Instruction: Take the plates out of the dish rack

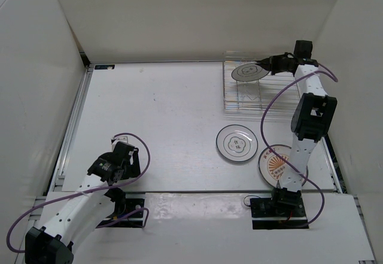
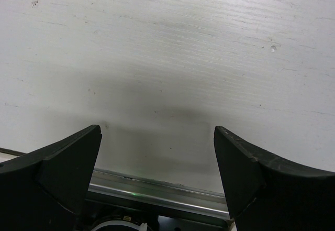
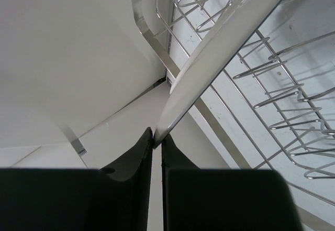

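Rack check: dish rack (image 1: 242,99) has one ringed plate (image 1: 250,71) over its far half, face tilted up toward the top camera. I can't tell if its lower edge touches the wires.

Right gripper (image 1: 267,66) is at the rack's far right corner. On the right wrist cam, the right gripper (image 3: 157,136) has its fingers pressed together on the rim of that ringed plate (image 3: 225,42), with the rack (image 3: 277,89) wires behind it.

Second ringed plate (image 1: 237,143) lies flat on the table (image 1: 161,114), just near-side of the rack. Orange plate (image 1: 274,163) is nearer again and to the right, partly hidden by the right arm.

Left gripper (image 1: 130,155) is well off to the rack's near left. On its wrist cam, the left gripper (image 2: 157,163) is spread wide, nothing between the fingers.

Writing: the plates' centre marks are too small to read.
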`<action>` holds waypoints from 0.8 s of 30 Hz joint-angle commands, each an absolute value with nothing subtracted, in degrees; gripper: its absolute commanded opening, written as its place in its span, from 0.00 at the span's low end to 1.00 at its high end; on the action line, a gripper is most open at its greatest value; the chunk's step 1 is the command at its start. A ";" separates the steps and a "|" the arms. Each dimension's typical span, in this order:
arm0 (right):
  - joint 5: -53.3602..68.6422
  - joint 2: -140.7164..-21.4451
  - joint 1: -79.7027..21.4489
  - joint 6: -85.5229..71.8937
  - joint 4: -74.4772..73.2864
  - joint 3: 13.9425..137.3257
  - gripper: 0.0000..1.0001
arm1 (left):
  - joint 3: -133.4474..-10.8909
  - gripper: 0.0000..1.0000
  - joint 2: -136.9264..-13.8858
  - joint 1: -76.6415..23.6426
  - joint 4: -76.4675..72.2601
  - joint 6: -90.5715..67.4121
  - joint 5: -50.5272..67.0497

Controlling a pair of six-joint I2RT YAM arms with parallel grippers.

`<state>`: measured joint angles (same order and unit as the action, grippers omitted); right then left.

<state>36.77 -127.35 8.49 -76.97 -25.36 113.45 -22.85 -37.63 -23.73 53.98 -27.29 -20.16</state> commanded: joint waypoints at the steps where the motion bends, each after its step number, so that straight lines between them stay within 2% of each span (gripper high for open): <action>1: 34.98 -129.11 8.26 -71.36 -25.06 112.32 0.00 | -22.15 1.00 -36.74 -23.47 53.70 -27.51 -20.66; 13: 37.97 -128.76 8.26 -78.05 -17.75 118.21 0.00 | -22.15 1.00 -37.18 -23.55 53.35 -26.89 -19.69; 24: 39.73 -124.72 9.49 -82.09 -13.37 115.31 0.00 | -22.06 1.00 -36.83 -23.82 53.00 -26.28 -18.99</action>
<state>38.04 -128.33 8.64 -81.14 -20.16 114.43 -22.81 -37.32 -23.75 53.91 -26.76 -19.86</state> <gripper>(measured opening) 0.064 0.990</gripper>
